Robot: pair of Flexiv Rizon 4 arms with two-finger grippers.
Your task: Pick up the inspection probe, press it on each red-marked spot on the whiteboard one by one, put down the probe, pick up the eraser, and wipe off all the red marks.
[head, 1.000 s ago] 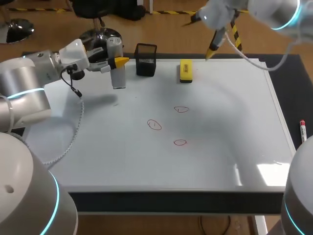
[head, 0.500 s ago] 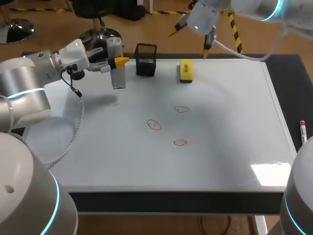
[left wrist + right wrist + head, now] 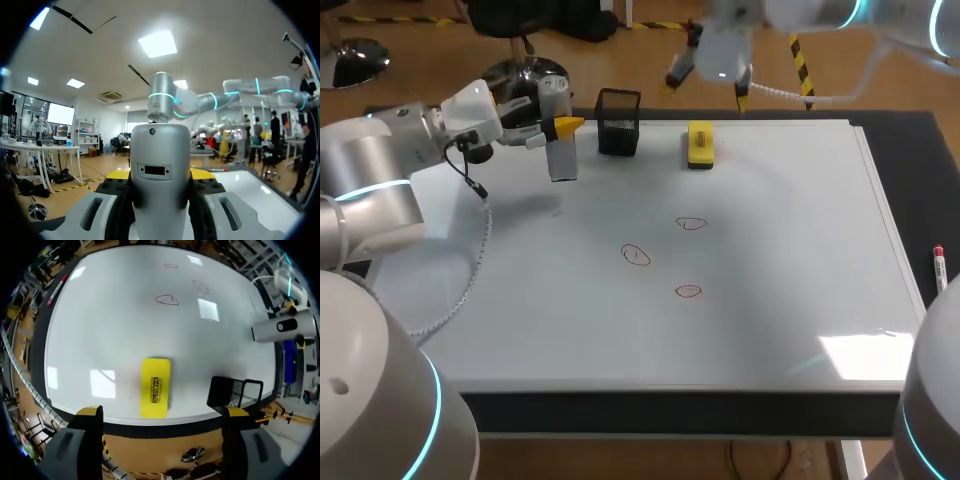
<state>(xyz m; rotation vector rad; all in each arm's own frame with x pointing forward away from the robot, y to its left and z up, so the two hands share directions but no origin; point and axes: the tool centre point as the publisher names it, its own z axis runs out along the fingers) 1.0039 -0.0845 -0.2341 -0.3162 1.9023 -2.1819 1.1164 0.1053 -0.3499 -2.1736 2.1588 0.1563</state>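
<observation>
Left claw (image 3: 563,126) clamps the probe (image 3: 560,152); right claw (image 3: 162,412) hangs spread wide.

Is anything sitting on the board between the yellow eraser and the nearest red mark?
No. In the head view the whiteboard between the eraser and the nearest red mark is bare; the right wrist view agrees.

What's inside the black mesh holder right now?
Nothing sticks up past the rim of the black mesh holder. Its inside is dark and its walls hide the bottom, so something small lying there can't be ruled out.
</observation>
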